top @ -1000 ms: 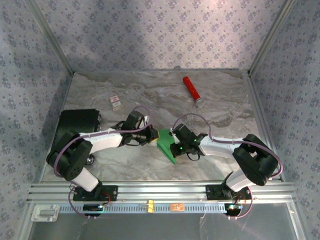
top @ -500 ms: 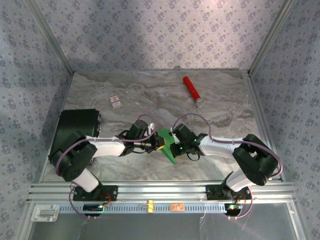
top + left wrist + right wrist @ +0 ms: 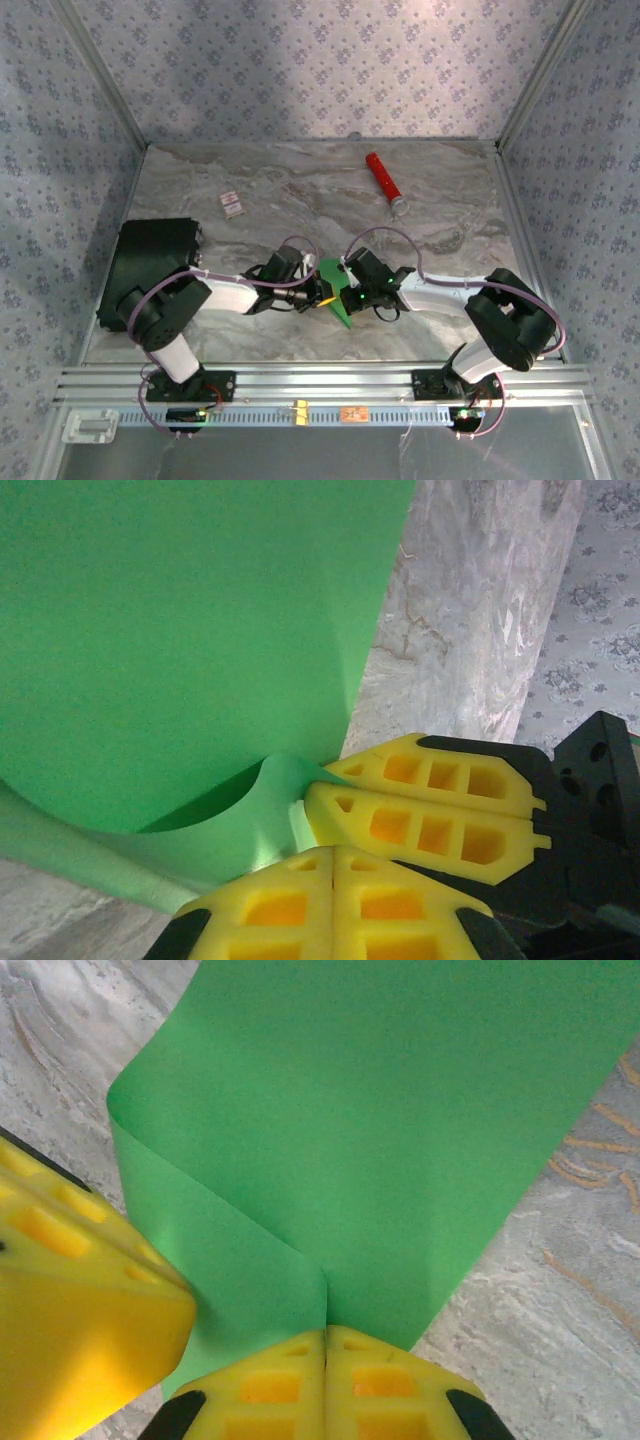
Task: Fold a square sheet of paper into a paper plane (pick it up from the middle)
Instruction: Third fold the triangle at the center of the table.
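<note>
A: What could go wrong from here?

B: Left to right, then. The left gripper (image 3: 333, 852) has its 2 yellow fingers pressed flat together, tips set against the rolled-over flap of the square sheet of paper (image 3: 190, 630). That flap is a soft curl, not a crease yet. If the left arm pushes across it off-line, I'd expect a crooked fold, or the thin paper buckling and tearing near the pinch.

A: And on the right?

B: The right gripper (image 3: 325, 1335) is clamped on the sheet's edge, just where a short crease runs up from between its fingers. It's a small bite. A tug from the left could slide the paper out, and the fold would spring open on the marble table (image 3: 250, 190). The 2 grippers also sit nearly touching, so a small error could knock finger against finger.

A: Where does the paper sit relative to the jaws?

B: From above, it's a narrow green shape between the 2 grippers, at the table's near middle. Left jaws: shut, beside the flap; I can't tell whether any layer is caught between them. Right jaws: pinching the edge, with most of the sheet spreading away beyond the fingertips.
</note>
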Controlling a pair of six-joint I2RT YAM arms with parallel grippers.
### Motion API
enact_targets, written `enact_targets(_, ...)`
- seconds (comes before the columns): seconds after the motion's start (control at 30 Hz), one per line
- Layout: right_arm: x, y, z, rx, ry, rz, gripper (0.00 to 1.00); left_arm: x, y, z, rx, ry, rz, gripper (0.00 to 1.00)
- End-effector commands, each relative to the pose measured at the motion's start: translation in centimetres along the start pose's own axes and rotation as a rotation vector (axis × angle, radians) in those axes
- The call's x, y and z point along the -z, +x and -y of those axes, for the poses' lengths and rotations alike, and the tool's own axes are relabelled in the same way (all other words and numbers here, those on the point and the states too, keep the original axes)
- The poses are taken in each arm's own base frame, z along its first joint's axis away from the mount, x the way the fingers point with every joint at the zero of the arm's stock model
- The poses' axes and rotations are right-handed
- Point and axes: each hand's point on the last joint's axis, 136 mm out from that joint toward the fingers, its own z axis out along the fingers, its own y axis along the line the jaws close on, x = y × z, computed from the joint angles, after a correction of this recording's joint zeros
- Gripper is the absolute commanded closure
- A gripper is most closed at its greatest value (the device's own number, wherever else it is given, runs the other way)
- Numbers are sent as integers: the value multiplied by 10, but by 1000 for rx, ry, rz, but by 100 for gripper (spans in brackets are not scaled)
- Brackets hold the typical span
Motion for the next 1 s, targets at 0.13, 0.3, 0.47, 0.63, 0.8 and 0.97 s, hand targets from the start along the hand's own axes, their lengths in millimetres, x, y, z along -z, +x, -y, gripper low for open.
enact_targets(0.13, -4, 19, 11, -12, 46, -58, 95, -5, 4, -12, -8, -33, -13, 100)
enact_targets(0.3, -5, 19, 11, -12, 44, -58, 95, -8, 6, -27, -3, -75, -20, 100)
enact_targets(0.47, -4, 17, 9, -14, 36, -52, 95, -8, 9, -45, -2, -126, -22, 99)
enact_targets(0.63, -3, 12, 5, -16, 22, -40, 94, -9, 10, -53, -4, -154, -28, 99)
enact_targets(0.8, 8, -1, -4, -38, -15, 2, 85, -11, 11, -56, -9, -160, -34, 99)
enact_targets(0.97, 32, -16, -4, -113, -57, 79, 64, -11, 11, -56, -10, -163, -34, 100)
